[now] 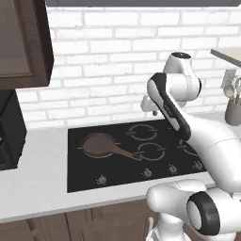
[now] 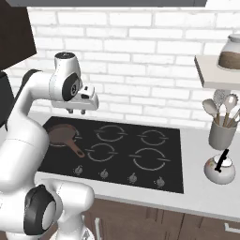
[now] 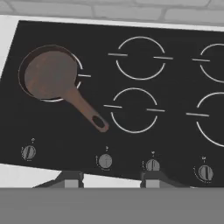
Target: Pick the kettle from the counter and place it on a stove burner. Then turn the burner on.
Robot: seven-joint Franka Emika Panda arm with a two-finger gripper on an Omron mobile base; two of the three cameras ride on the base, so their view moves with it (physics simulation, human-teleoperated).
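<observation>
- Right base view: the kettle (image 2: pixel 220 169) sits on the counter (image 2: pixel 206 194) at the right, just right of the cooktop (image 2: pixel 117 152), its black handle upright.
- A grey utensil pot (image 2: pixel 221 133) with spoons stands just behind the kettle, under a shelf (image 2: pixel 215 72) carrying a jar (image 2: pixel 230 52).
- The gripper (image 2: pixel 77 111) hangs above the far left part of the cooktop, well apart from the kettle, with nothing between its fingers; the jaws stand partly open.
- A brown frying pan (image 3: pixel 50 74) covers the far left burner, its handle pointing toward the near middle burner (image 3: pixel 133 109).
- The other burners are bare; four knobs (image 3: pixel 105 161) line the near edge of the cooktop.
</observation>
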